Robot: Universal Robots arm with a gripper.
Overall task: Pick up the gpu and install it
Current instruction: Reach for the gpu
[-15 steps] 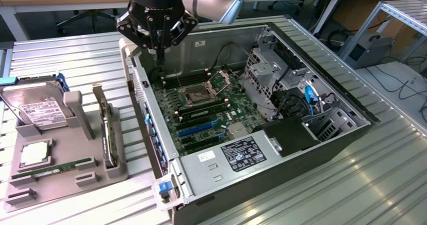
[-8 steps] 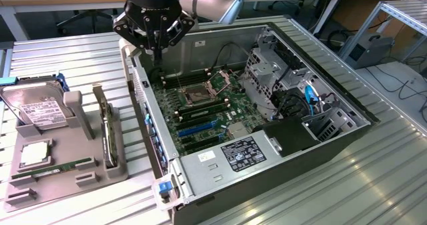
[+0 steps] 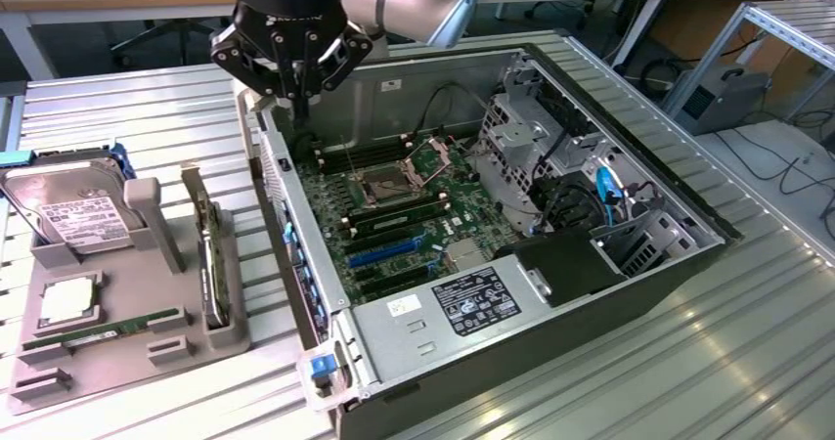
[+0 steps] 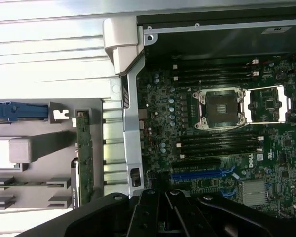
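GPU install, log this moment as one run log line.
gripper: shut, empty | location: over computer case edge | gpu: upright in gray holder, not picked up

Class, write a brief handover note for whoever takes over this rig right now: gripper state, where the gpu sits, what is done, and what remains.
The gripper is shut and holds nothing. It hangs over the edge of the open computer case on the side facing the grey holder.
The gpu stands on edge in the grey holder beside the case, untouched.
Done: nothing yet. The blue slot on the motherboard is empty.
Left: the gpu is not yet picked up or installed.
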